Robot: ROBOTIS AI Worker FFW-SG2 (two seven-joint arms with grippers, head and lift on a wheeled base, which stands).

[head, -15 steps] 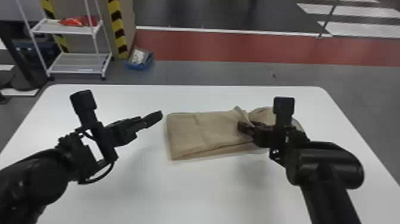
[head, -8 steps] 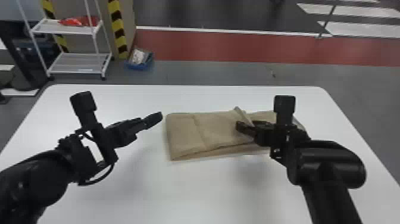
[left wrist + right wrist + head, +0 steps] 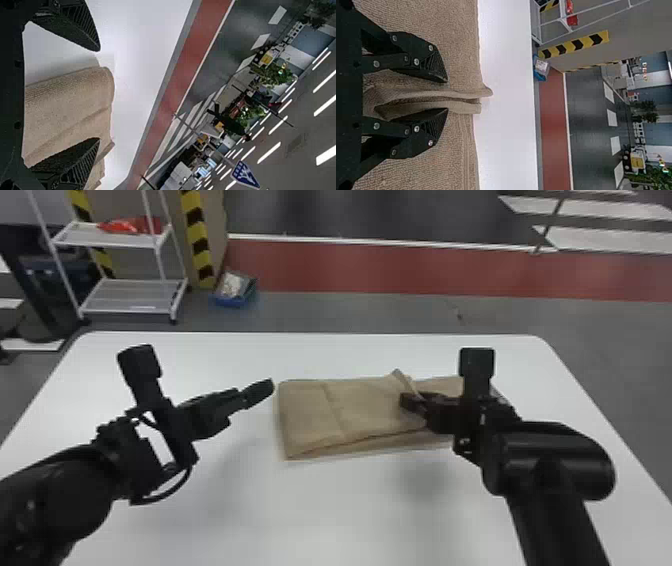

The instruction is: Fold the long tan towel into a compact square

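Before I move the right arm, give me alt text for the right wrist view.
The right gripper is closing, its fingers either side of a raised fold in the tan towel on a white table; beyond are a red floor strip and a white rack.

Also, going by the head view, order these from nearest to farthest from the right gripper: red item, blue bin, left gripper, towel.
1. Towel, right at it.
2. Left gripper, off the towel's left end.
3. Blue bin, farther back, toward the left.
4. Red item, upper shelf, far left.
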